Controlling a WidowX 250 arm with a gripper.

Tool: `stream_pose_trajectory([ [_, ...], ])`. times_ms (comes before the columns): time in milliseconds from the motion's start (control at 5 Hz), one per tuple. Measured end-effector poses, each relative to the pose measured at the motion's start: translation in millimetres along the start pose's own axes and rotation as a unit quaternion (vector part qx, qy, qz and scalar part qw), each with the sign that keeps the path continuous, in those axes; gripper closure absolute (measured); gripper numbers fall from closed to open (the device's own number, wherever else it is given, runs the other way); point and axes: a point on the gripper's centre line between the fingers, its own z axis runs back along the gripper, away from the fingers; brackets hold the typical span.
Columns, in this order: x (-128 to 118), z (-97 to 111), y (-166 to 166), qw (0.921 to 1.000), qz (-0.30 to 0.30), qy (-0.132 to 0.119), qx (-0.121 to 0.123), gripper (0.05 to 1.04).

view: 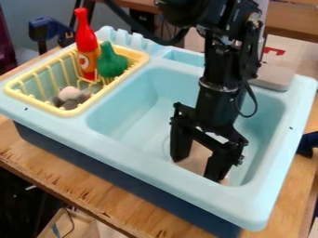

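1 pale tan object (pixel 198 155), partly hidden, full shape unclear. Lies low in the blue sink basin (pixel 133 123), seen between the parted jaws.

A sink (pixel 133 111) is resting on the bench (pixel 74 180); at ten o'clock, its rack (pixel 64 112) is holding a bottle (pixel 87 44), with a toy vegetable (pixel 112 63) at the bottle's four o'clock.

Seemingly a workshop or lab; a toy sink (pixel 124 125) sits on a rough plywood table (pixel 81 179); blue clamps (pixel 44 29) nearby.
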Motion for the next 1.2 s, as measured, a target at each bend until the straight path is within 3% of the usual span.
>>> stream_pose_trajectory([
  [200, 1, -3, 2, 0.9999, 0.007, 0.007, 0.006, 0.081],
  [400, 0, 0, 16, 0.9977, 0.041, 0.029, 0.045, 0.081],
  [800, -11, 16, 83, 0.9846, 0.123, 0.049, 0.114, 0.081],
  [1000, -16, 6, 96, 0.9822, 0.132, 0.078, 0.108, 0.081],
  [1200, -17, 6, 97, 0.9827, 0.135, 0.078, 0.1, 0.081],
])
